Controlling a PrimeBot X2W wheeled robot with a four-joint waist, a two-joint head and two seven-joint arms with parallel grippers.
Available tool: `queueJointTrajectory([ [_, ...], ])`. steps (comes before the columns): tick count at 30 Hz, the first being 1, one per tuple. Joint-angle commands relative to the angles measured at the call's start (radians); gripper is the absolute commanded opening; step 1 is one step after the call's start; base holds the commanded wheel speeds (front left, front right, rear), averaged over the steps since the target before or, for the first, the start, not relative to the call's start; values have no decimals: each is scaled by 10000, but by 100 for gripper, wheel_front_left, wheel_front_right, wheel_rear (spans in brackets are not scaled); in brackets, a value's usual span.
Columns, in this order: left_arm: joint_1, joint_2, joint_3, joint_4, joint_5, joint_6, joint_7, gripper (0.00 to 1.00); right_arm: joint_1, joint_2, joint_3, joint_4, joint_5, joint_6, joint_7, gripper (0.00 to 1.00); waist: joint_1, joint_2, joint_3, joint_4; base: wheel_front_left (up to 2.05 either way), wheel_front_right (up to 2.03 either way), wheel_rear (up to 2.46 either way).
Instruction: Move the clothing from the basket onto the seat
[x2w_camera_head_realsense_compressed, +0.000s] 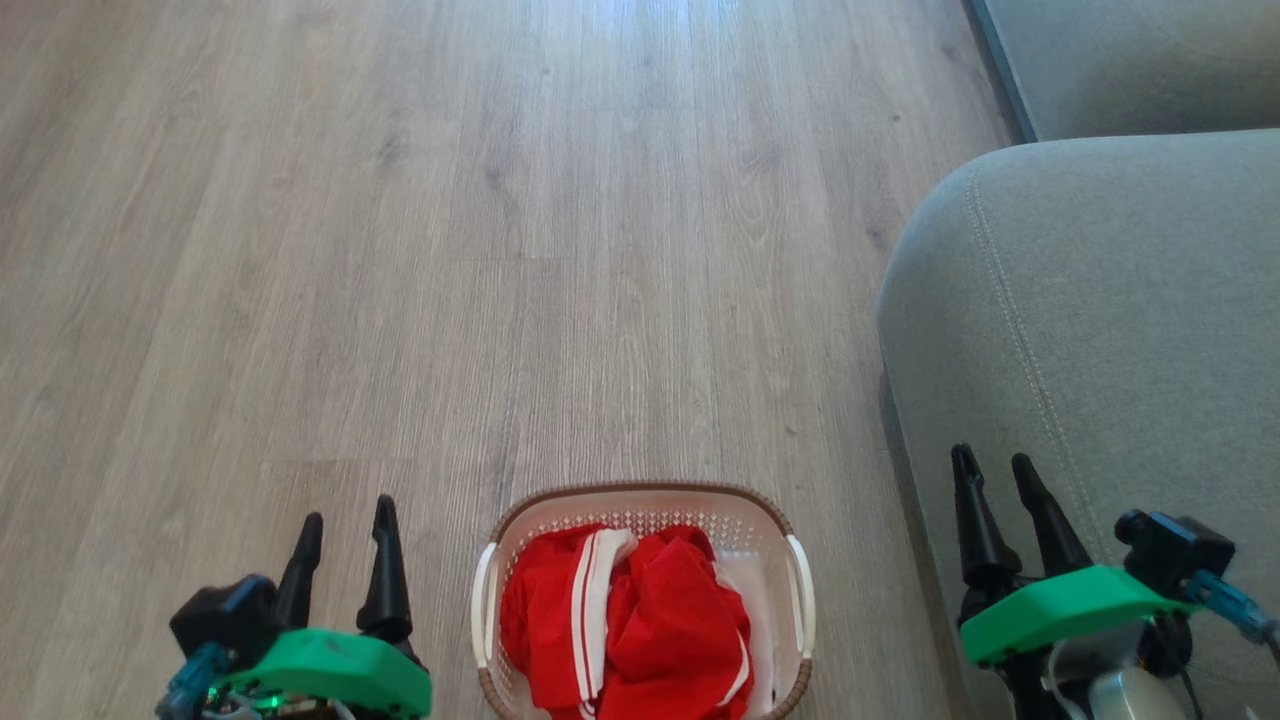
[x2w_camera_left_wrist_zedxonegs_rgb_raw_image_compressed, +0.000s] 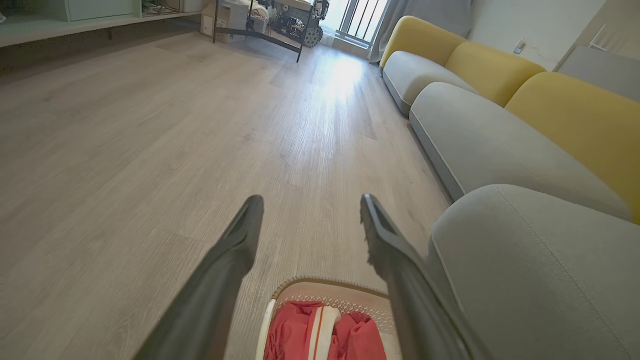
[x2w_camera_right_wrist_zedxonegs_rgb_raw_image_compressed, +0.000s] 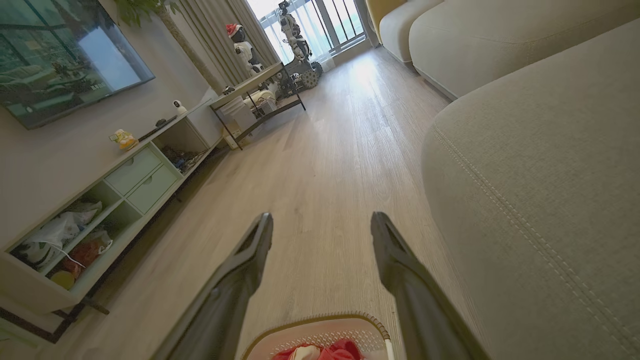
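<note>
While nothing has yet been lifted, a small pinkish-beige basket (x2w_camera_head_realsense_compressed: 640, 492) with a brown woven-look rim stands on the pale wood-grain floor (x2w_camera_head_realsense_compressed: 400, 250), close to the floor's right edge where the sofa begins. Bright red clothing (x2w_camera_head_realsense_compressed: 650, 620) with white stripes lies heaped inside it, filling most of the basket. How many pieces the heap holds cannot be told. Near the basket on the robot's right, but not touching it, rises the seat (x2w_camera_head_realsense_compressed: 1100, 330), a large grey-green cushion with a rounded corner and a pale stitched seam. No clothing lies on the part of it that shows.

The left fingers (x2w_camera_head_realsense_compressed: 384, 575) hang over the floor to the left of the basket, spread apart and holding nothing. The right fingers (x2w_camera_head_realsense_compressed: 975, 530) hang to the right of the basket, by the seat's front edge, also spread apart and empty. Neither pair touches the basket or the fabric. Each wrist view looks along its 2 dark fingers at open floor, with the basket's far rim and a slip of red below them.

By this showing the task stands at its start, with 0 garments moved and the whole heap left to carry. The likely first step is to bring 1 pair of fingers down into the basket and pinch the fabric.
</note>
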Motion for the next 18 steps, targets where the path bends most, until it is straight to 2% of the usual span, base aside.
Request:
queueJointTrajectory([
  [1,-189,142,193,-387,421,99,-178,100,-290,-116,253,-441,-398,-1,-188,100,0,0,7,7,0,0,0],
  [18,-82,157,-40,-383,2403,324,-674,100,-308,-128,504,-626,-2380,-2,-688,100,0,0,41,30,0,0,0],
])
